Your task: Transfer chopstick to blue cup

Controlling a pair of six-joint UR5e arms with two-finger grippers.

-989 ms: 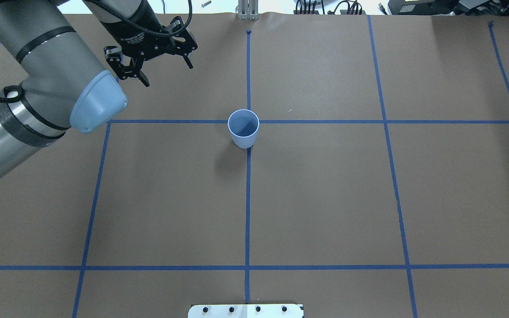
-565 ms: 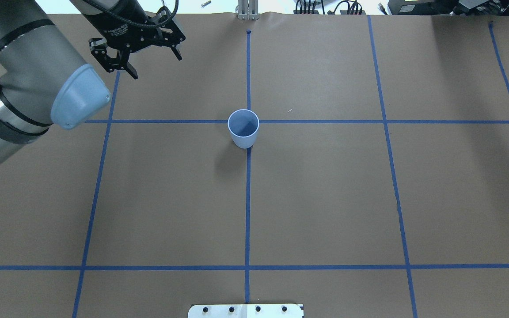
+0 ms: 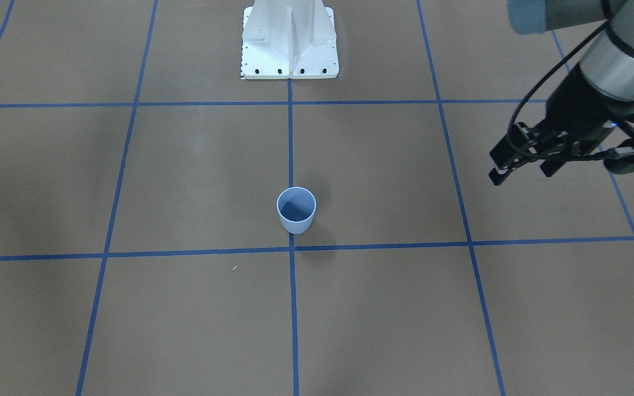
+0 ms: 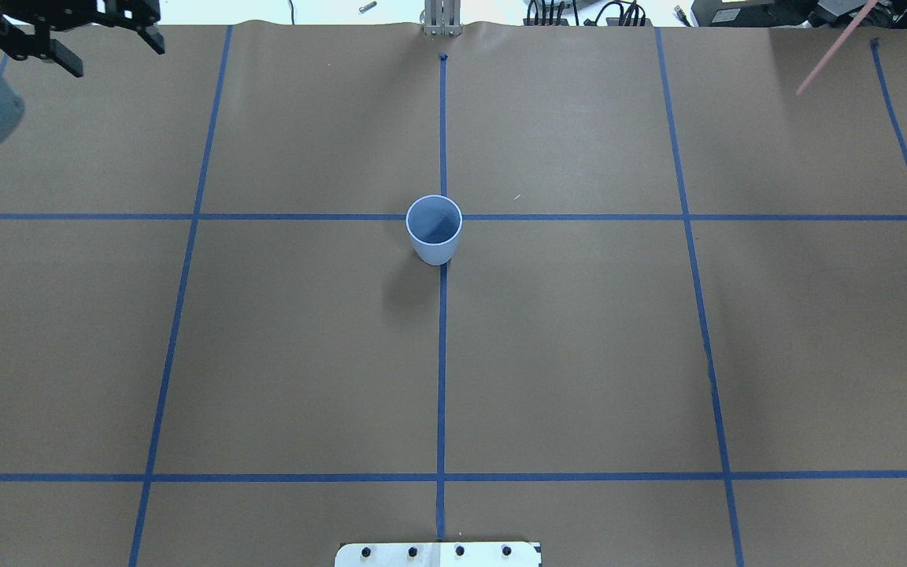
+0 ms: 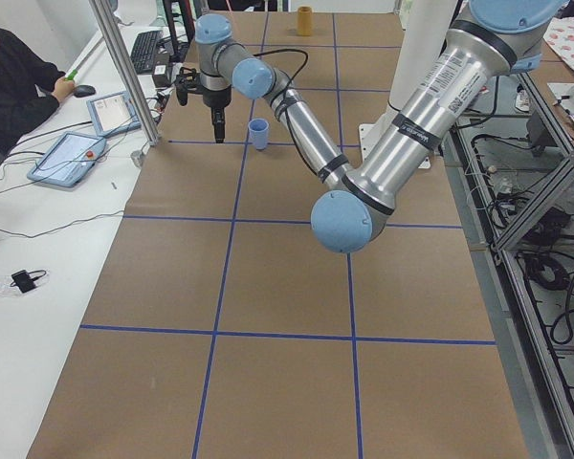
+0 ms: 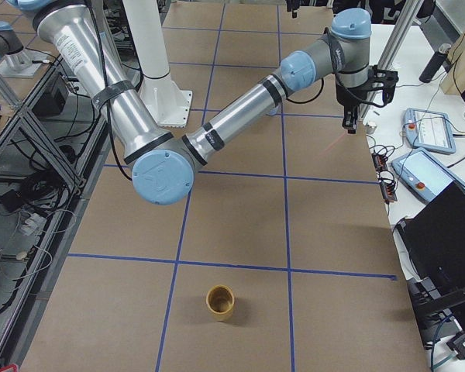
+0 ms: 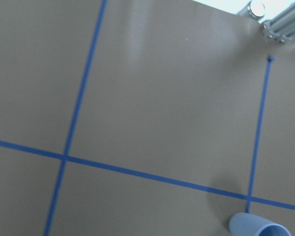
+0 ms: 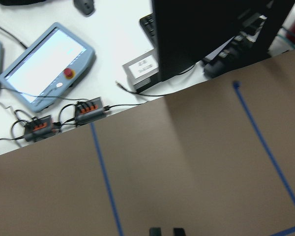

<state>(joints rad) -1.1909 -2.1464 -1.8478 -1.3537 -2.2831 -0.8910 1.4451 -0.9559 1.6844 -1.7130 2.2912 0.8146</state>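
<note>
- thin salmon-pink chopstick (image 4: 831, 49): in the air, slanting down off the right gripper (image 8: 166, 231), which looks clamped on its top end. That leaves the low tip free for insertion.
- pale blue tapered plastic cup (image 4: 434, 228): upright, empty, well apart from that gripper, towards the robot's left.
- left gripper (image 4: 116, 57): jaws apart, holding nothing, far from the cup, probably to clear the path.

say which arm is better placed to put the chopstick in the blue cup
Right: the right hand holds the chopstick, off toward the far right corner. The left hand is open and empty, away from the blue cup.
</note>
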